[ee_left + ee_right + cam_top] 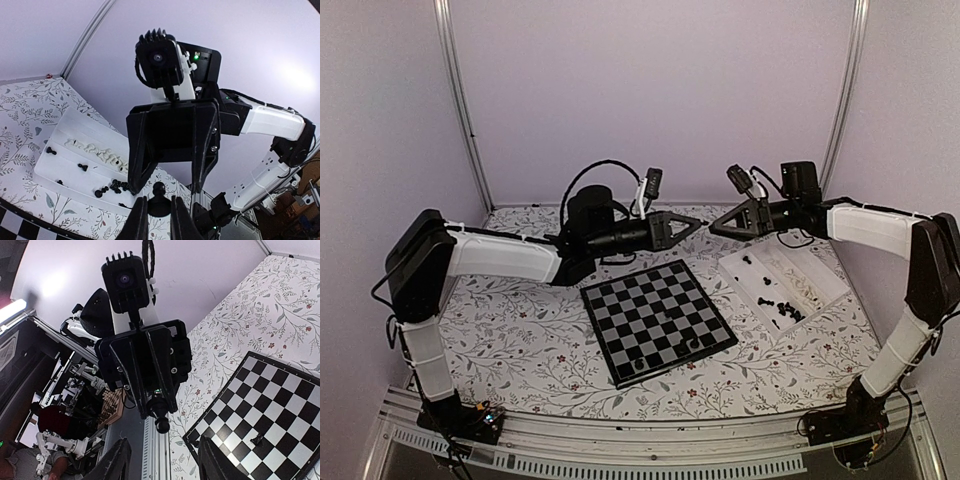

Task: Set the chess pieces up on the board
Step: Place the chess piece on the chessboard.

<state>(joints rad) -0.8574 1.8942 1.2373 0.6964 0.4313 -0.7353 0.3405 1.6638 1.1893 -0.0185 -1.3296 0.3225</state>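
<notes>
On the floral-print tabletop, the black-and-grey checked chessboard lies centre frame with the white rectangular tray of loose black pieces to its right, while above them the left gripper pinches a small black chess piece facing the right gripper, whose jaws stand wide apart.

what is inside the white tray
Loose black chess pieces and a row of cream-white ones lie in the tray; the right tool hides one end in the left wrist view.

Black-grey board lies flat, askew; few black chess pieces stand on it
</notes>
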